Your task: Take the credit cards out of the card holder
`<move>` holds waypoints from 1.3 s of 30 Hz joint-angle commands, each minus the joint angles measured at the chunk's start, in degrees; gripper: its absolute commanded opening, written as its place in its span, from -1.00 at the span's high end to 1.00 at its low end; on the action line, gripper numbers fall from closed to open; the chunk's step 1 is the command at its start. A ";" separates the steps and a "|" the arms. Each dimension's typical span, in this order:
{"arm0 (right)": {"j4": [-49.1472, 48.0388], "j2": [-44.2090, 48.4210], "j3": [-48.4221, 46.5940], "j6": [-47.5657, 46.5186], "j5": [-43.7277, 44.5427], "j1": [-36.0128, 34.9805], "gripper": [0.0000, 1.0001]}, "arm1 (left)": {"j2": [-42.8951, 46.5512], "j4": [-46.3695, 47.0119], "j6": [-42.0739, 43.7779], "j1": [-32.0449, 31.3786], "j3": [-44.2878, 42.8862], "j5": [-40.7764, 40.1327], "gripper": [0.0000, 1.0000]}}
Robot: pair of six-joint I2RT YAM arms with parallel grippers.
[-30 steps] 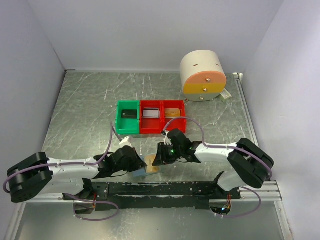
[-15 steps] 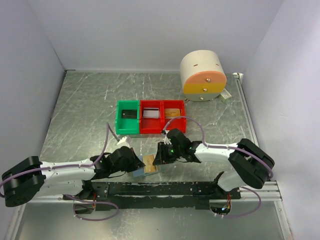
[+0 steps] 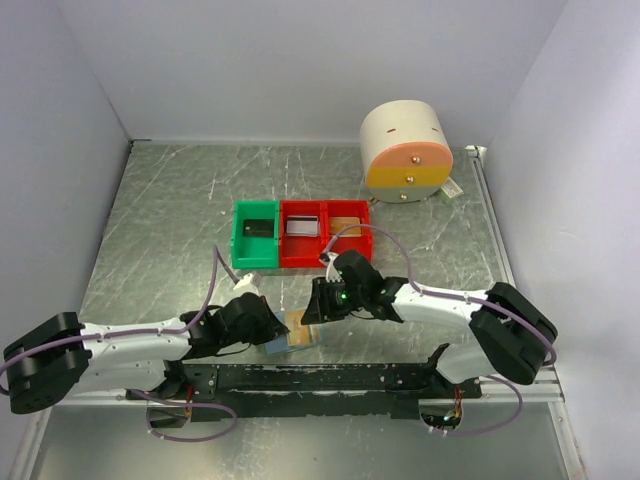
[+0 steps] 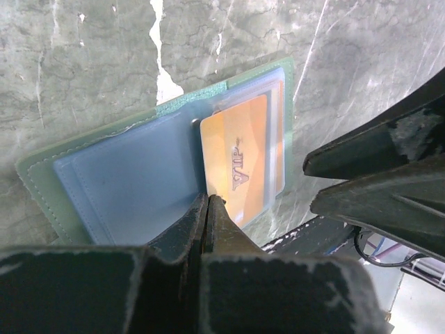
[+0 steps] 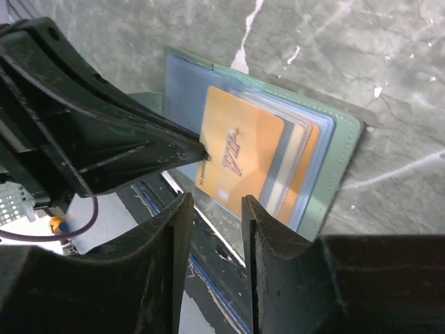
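The card holder (image 3: 297, 337) lies spread open and flat on the marbled grey table (image 3: 160, 220), at its near edge just beyond the black mounting rail (image 3: 330, 378) and between my two grippers. Seen from above, its long axis runs left to right on a slight slant, with the fold across the middle. It is soft translucent plastic, pale blue inside, with a pale green stitched border. The left pocket shows only plain blue. The right pocket carries an orange card (image 4: 240, 163) with raised, slanted lettering. The card's long axis runs crosswise to the holder's spread, with one short end toward the rail and the other toward the far side of the table. Behind it, in clear sleeves, the edge of a second, gold-tan card (image 5: 309, 163) shows. My left gripper (image 4: 207, 203) has its fingers pressed together, and their tips rest on the holder at the fold, right against the orange card's long edge. My right gripper (image 5: 215, 205) hangs over the card, jaws partly apart with nothing between them.
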State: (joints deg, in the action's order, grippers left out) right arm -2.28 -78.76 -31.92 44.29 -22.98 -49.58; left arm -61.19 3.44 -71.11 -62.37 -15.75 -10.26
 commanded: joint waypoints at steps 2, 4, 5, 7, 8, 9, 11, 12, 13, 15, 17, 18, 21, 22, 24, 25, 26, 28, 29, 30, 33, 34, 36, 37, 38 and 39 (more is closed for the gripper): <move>-3.25 -2.35 -0.77 -0.05 -2.31 -0.56 0.29 | -0.85 0.25 0.54 -0.12 -0.91 -1.25 0.86; -3.29 -4.77 -0.96 -0.12 -2.56 -0.58 0.29 | -0.90 0.89 0.37 -0.12 -0.67 -1.03 0.85; -2.59 -6.04 -1.21 -0.35 -2.22 -0.59 0.30 | -0.87 1.27 0.30 -0.12 -0.49 -0.92 0.83; -1.91 -7.74 -1.03 -0.92 -1.50 -0.60 0.29 | -0.34 2.40 0.04 -0.12 0.23 -0.90 0.76; -2.33 -8.30 -0.51 -0.82 -1.38 -0.56 0.29 | -0.01 3.17 -0.01 -0.12 0.72 -0.71 0.71; -2.75 -8.57 0.14 -0.59 -1.40 -0.60 0.29 | 0.27 4.09 -0.09 -0.12 1.24 -0.60 0.67; -3.39 -8.77 1.26 -0.08 -1.08 -0.59 0.29 | 0.83 5.47 -0.23 -0.14 2.35 -0.39 0.56; -3.61 -8.60 1.78 0.29 -0.73 -0.58 0.29 | 1.00 5.88 -0.40 -0.12 2.71 -0.37 0.45; -3.87 -8.43 2.31 0.53 -0.36 -0.52 0.29 | 1.13 6.18 -0.50 -0.12 3.04 -0.30 0.35; -4.31 -8.01 3.16 1.06 0.14 -0.55 0.28 | 1.09 6.77 -0.73 -0.12 3.54 -0.20 0.27; -5.13 -7.81 4.00 1.74 0.30 -0.57 0.28 | 0.85 7.44 -1.02 -0.12 3.97 -0.20 0.23; -5.40 -7.77 4.32 1.95 0.31 -0.57 0.29 | 0.81 8.07 -1.16 -0.12 4.28 -0.20 0.22; -5.83 -8.06 4.66 2.35 0.31 -0.56 0.28 | 0.48 10.18 -1.83 -0.13 5.28 -0.35 0.18; -5.88 -8.15 4.76 2.42 0.31 -0.52 0.28 | 0.26 10.38 -2.18 -0.17 5.62 -0.44 0.15; -5.93 -8.11 4.76 2.46 0.38 -0.58 0.28 | -0.13 10.95 -2.80 -0.12 6.16 -0.62 0.12; -5.90 -8.08 4.76 2.46 0.44 -0.53 0.29 | -0.24 11.38 -3.07 -0.13 6.47 -0.71 0.11; -5.89 -8.05 4.84 2.46 0.48 -0.58 0.28 | -0.32 11.90 -3.38 -0.12 6.92 -0.79 0.11; -5.89 -8.03 4.86 2.45 0.56 -0.53 0.29 | -0.41 13.61 -3.86 -0.05 7.98 -0.90 0.08; -5.93 -8.12 4.85 2.40 0.49 -0.53 0.29 | -0.54 14.54 -4.00 -0.04 8.54 -0.79 0.08; -5.97 -8.17 4.85 2.45 0.41 -0.53 0.29 | -0.82 15.58 -3.95 -0.08 9.00 -0.67 0.07; -6.44 -8.40 4.94 2.55 0.23 -0.52 0.29 | -2.54 18.58 -3.67 0.18 9.91 0.25 0.05; -6.57 -8.53 4.98 2.55 0.10 -0.53 0.28 | -3.46 19.78 -3.42 0.34 10.00 0.81 0.05; -6.82 -8.75 5.02 2.64 -0.08 -0.58 0.29 | -5.53 21.71 -3.08 0.63 9.72 1.95 0.08; -6.98 -8.76 5.03 2.65 -0.17 -0.55 0.28 | -6.55 22.56 -3.00 0.74 9.55 2.33 0.10; -7.03 -8.74 5.10 2.66 -0.19 -0.60 0.28 | -7.50 24.01 -2.91 0.73 9.58 2.68 0.12; -6.99 -8.71 5.11 2.65 -0.16 -0.54 0.29 | -8.48 25.33 -2.94 0.88 9.67 3.04 0.13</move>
State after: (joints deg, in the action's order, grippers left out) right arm -12.58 -85.69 -28.80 47.90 -25.78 -49.95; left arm -66.11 25.39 -75.02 -61.91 -7.09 -9.37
